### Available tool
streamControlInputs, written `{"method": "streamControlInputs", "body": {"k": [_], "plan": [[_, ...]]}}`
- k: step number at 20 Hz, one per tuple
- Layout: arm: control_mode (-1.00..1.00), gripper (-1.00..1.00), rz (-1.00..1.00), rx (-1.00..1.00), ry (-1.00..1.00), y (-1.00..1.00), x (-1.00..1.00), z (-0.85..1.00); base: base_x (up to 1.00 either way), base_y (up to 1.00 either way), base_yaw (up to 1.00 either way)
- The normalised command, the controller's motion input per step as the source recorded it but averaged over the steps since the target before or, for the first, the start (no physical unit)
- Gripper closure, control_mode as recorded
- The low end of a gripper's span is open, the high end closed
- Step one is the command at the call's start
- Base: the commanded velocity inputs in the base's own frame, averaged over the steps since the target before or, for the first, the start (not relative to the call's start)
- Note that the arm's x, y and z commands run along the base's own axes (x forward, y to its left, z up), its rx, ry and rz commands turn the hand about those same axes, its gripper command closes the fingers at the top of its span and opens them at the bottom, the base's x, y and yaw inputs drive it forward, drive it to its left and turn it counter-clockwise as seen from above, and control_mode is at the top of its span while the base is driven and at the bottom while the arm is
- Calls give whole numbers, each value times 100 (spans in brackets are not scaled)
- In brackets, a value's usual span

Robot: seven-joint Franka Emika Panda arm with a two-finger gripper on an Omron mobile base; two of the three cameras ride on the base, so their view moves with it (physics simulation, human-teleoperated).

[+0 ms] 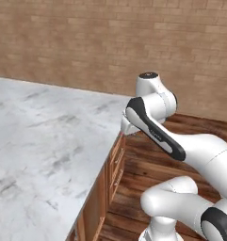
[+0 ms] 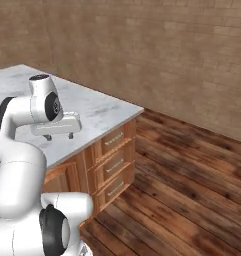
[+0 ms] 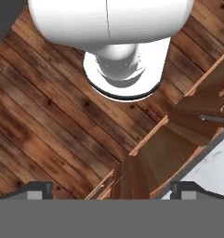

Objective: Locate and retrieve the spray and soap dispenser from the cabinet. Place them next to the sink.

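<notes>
We find the gripper (image 2: 58, 135) with jaws wide apart and empty above the table (image 1: 49, 141) corner; we should seek the cabinet first.

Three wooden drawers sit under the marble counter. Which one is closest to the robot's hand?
The top wooden drawer, just under the grey-white marble counter. The open gripper hangs above that counter's edge, so the middle drawer and bottom drawer lie farther below.

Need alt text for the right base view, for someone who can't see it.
The white arm's open pincer hangs empty over the corner of a grey-white marble counter. Wooden drawers with metal handles sit beneath, with plank floor and brick wall beyond.
</notes>
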Motion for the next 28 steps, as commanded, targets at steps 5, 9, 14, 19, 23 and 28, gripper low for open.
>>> {"method": "streamControlInputs", "body": {"k": [5,9,14,19,23,28], "plan": [[100,-100,0,0,0,0,0,0,0,0,-48],[100,-100,0,0,0,0,0,0,0,0,-48],[100,-100,0,0,0,0,0,0,0,0,-48],[100,-100,0,0,0,0,0,0,0,0,-48],[100,-100,0,0,0,0,0,0,0,0,-48],[100,-100,0,0,0,0,0,0,0,0,-50]]}}
